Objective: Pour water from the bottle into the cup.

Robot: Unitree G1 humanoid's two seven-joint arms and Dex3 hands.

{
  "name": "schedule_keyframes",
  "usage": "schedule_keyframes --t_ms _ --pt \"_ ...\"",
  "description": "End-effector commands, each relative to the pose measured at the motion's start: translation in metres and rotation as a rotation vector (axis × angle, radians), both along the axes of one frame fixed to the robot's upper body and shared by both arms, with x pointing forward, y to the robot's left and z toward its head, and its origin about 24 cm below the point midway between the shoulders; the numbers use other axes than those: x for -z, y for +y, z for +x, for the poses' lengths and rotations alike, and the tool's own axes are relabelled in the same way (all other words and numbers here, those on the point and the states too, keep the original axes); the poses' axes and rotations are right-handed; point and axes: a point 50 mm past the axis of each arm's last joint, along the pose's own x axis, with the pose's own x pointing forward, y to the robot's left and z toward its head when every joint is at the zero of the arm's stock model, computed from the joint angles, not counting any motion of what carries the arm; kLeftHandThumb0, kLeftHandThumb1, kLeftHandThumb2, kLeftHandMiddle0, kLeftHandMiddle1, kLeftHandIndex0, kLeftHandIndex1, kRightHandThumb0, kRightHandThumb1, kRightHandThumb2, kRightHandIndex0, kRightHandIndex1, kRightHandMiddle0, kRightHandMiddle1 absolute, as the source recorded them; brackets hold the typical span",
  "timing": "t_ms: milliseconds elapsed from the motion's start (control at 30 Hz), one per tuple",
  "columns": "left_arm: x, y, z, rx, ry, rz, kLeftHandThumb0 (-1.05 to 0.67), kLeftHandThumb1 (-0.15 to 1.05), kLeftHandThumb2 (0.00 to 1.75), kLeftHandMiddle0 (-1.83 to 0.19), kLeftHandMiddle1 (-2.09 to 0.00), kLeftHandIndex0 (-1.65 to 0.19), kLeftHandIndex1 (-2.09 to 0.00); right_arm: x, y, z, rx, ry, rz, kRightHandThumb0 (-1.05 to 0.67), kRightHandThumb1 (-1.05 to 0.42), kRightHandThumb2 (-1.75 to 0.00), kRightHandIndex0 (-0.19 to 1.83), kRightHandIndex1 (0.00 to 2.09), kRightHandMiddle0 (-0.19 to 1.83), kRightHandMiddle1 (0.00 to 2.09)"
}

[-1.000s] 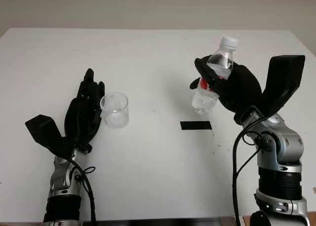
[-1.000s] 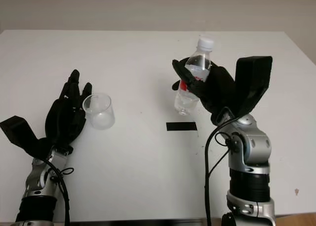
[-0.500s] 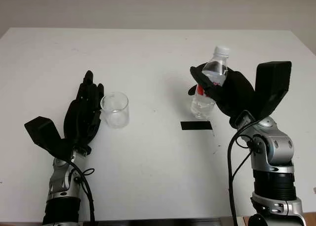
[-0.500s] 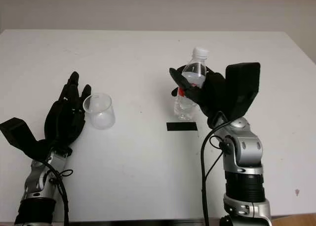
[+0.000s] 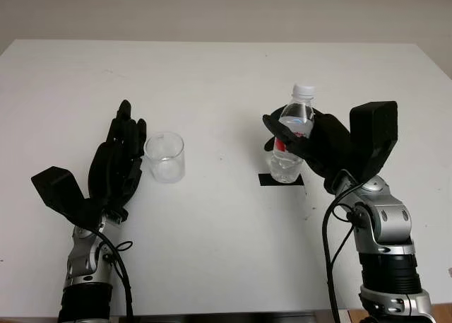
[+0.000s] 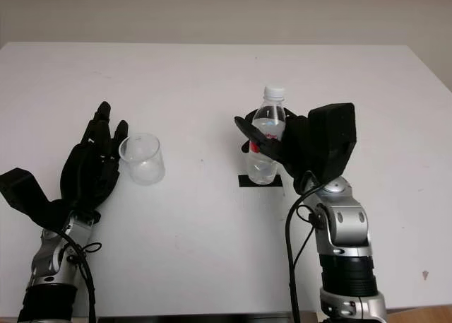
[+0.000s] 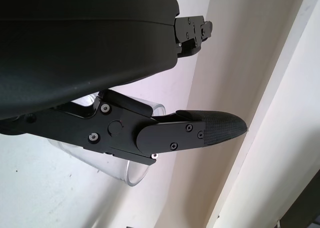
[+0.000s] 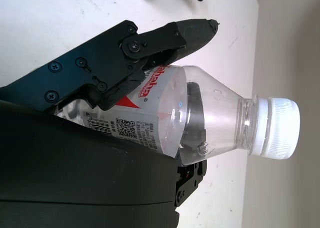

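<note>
A clear water bottle [image 5: 289,143] with a white cap and red label stands upright, its base on or just above a black tape mark [image 5: 280,179] right of the table's middle. My right hand [image 5: 311,143] is shut on the bottle [image 8: 200,123], fingers wrapped round its labelled body. The cap is on. A clear empty cup [image 5: 164,157] stands upright at the left of the table. My left hand [image 5: 121,153] is open just left of the cup [image 7: 125,163], close beside its wall, holding nothing.
The white table [image 5: 226,75] stretches wide behind and between the cup and the bottle. Its front edge runs just below both forearms. A beige wall lies beyond the far edge.
My right hand has lowered the bottle almost straight down to the black tape mark. The left hand and the cup have stayed put.
</note>
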Motion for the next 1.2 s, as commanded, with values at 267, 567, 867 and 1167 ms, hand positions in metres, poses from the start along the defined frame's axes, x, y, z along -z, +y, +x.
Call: schedule_keyframes --t_ms 267,567,867,1167 --pt "-0.002 0.005 -0.004 -0.007 0.004 0.004 -0.72 1.05 0.43 0.09 -0.06 0.09 -0.06 0.008 0.004 -0.003 -0.027 -0.097 -0.023 -0.40 -1.05 -0.41 1.59 2.09 1.21 2.09" --pt "-0.002 0.006 -0.005 -0.016 0.005 0.019 -0.72 1.05 0.43 0.08 -0.06 0.07 -0.06 0.025 0.007 0.001 -0.026 -0.144 0.027 -0.43 -1.05 -0.42 1.59 2.09 1.15 2.09" --pt "-0.003 0.006 -0.005 -0.021 0.012 0.016 -0.71 1.05 0.43 0.08 -0.06 0.07 -0.06 0.028 0.005 -0.001 -0.089 -0.147 0.032 -0.43 -1.05 -0.42 1.51 2.09 1.08 2.09" --pt "-0.004 0.007 -0.004 -0.015 0.013 0.010 -0.70 1.05 0.42 0.08 -0.05 0.07 -0.06 0.022 0.001 -0.003 -0.135 -0.130 -0.001 -0.53 -1.05 -0.25 1.42 2.09 1.01 2.09"
